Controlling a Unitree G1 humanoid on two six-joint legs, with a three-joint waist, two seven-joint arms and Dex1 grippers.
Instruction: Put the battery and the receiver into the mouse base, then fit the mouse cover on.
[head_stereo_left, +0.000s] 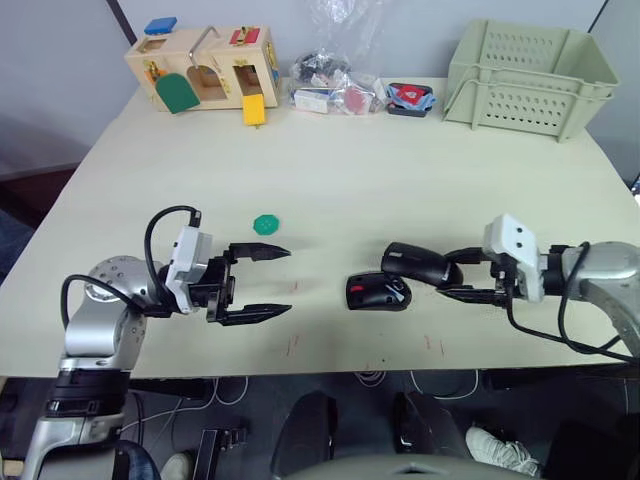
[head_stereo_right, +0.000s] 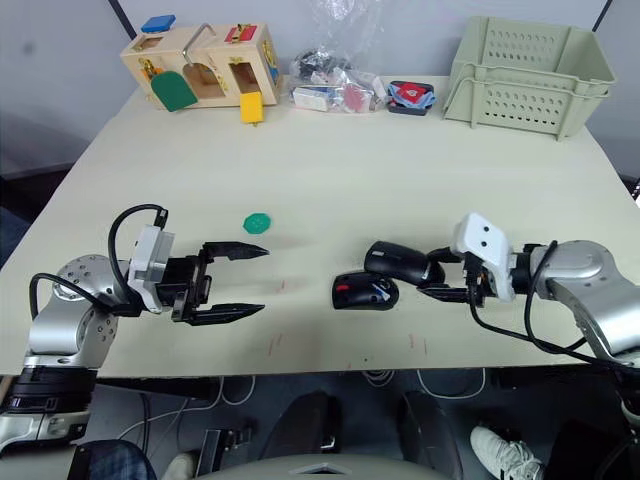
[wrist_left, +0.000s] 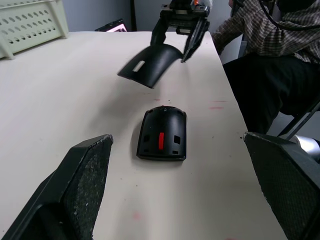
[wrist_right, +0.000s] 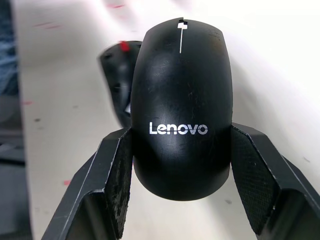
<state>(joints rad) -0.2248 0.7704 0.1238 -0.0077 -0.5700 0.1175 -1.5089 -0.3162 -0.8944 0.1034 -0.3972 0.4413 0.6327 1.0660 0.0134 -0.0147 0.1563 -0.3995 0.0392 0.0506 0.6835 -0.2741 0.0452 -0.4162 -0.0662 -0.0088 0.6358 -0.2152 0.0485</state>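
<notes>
Right now the right tool (head_stereo_left: 463, 276) is clamped on the mouse cover (head_stereo_left: 420, 264), its two fingers pressing the sides of the shell's rear end. The cover is a smooth, glossy black oval with pale "Lenovo" lettering near the gripped end and a thin pale slit at the far end. It hangs in the air, tilted, just beside and slightly above the mouse base (head_stereo_left: 377, 292), apart from it.

The mouse base sits flat on the pale worktop (head_stereo_left: 340, 170) near the front edge, between the two arms. It is a black oval body with its top uncovered, showing a red strip in the middle and a few small dark openings around it.

Over on the left, the left tool (head_stereo_left: 262, 283) has its fingers spread wide with nothing between them, hovering low over the worktop and pointing toward the base, well apart from it. A small green disc (head_stereo_left: 265, 224) lies just beyond its far finger.

At the back stand a wooden toy box (head_stereo_left: 205, 68), a plastic bag of small items (head_stereo_left: 332, 88) and a pale green crate (head_stereo_left: 528, 76).
</notes>
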